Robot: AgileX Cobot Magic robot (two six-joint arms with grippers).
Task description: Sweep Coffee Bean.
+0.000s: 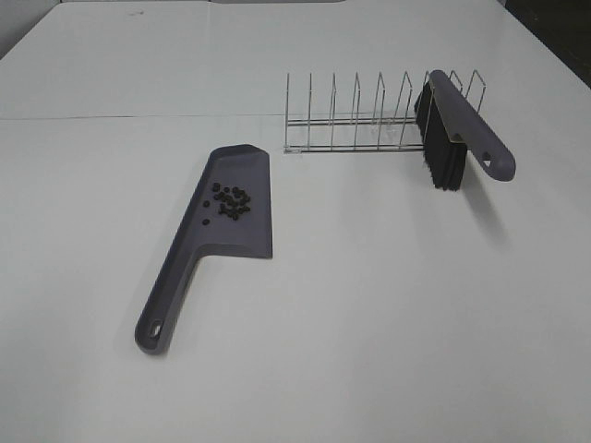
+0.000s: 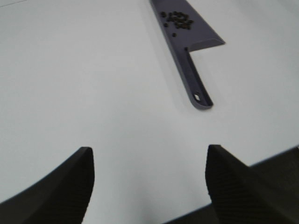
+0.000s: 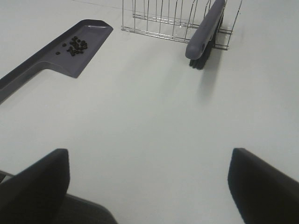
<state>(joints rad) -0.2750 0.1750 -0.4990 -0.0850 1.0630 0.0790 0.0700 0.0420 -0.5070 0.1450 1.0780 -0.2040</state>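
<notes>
The coffee beans point(image 1: 230, 200) are a small cluster of dark beans lying on the pan of a grey dustpan point(image 1: 247, 235) at table centre-left; its handle point(image 1: 166, 300) points toward the near edge. They also show in the left wrist view point(image 2: 179, 19) and the right wrist view point(image 3: 76, 45). A grey brush point(image 1: 462, 125) with black bristles leans in a wire rack point(image 1: 355, 115). My left gripper point(image 2: 148, 179) is open and empty, well short of the dustpan handle point(image 2: 196, 88). My right gripper point(image 3: 148, 175) is open and empty, far from the brush point(image 3: 205, 28). Neither gripper shows in the exterior view.
The wire rack point(image 3: 159, 18) stands behind the dustpan, right of centre, with several empty slots. The white table point(image 1: 369, 323) spreads around everything. A seam point(image 1: 111, 117) runs across the far part of the table. The table's near edge shows in the left wrist view point(image 2: 275, 156).
</notes>
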